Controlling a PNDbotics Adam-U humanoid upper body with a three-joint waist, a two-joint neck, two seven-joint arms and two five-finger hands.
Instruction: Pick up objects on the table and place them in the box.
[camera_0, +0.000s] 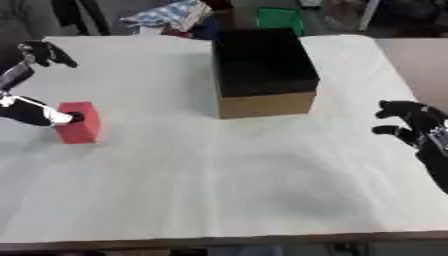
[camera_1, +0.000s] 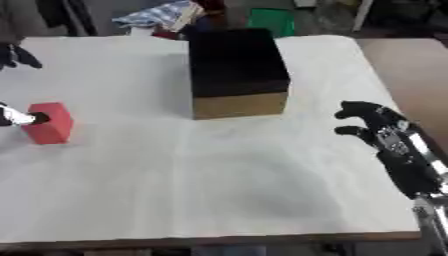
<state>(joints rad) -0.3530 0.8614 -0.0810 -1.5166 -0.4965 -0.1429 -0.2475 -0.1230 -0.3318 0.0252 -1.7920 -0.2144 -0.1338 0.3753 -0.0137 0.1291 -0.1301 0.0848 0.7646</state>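
Note:
A red block (camera_0: 80, 122) lies on the white table cover near the left edge. My left hand (camera_0: 31, 111) comes in from the left with its fingers spread wide. Its thumb tip rests against the side of the block, while its other fingers (camera_0: 48, 51) point up and away, far from the block. An open cardboard box (camera_0: 262, 75) with a dark inside stands at the middle back, its top facing up. At the right edge, well away from both, my right hand (camera_1: 378, 127) hovers open with relaxed fingers and holds nothing.
The white-covered table (camera_0: 219, 175) stretches wide in front of the box. Beyond its far edge lie a patterned cloth (camera_0: 171, 15) and a green thing (camera_0: 280, 20). A brown strip of bare table (camera_0: 420, 65) runs along the right.

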